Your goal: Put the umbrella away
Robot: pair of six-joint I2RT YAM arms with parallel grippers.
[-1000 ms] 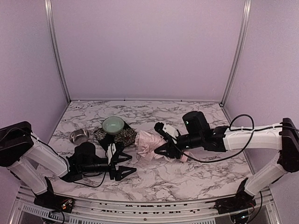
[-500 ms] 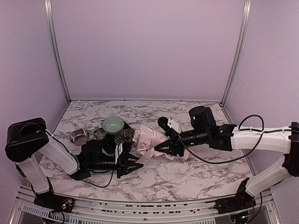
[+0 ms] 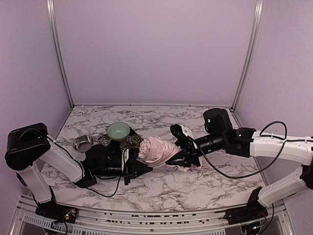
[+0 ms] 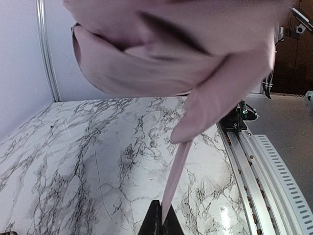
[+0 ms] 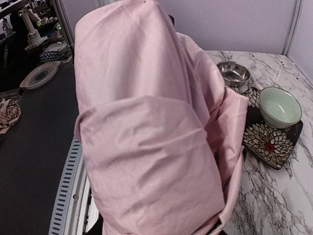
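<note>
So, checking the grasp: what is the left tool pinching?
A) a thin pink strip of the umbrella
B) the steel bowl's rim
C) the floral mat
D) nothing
A: the left wrist view shows the left tool closed on a pink strip hanging from the umbrella.

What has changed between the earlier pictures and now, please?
The left gripper moved right to the umbrella and closed on a thin pink strip of it. The right gripper, gripping the umbrella, drew back to the right. The green bowl, steel cup and floral mat stayed put.
</note>
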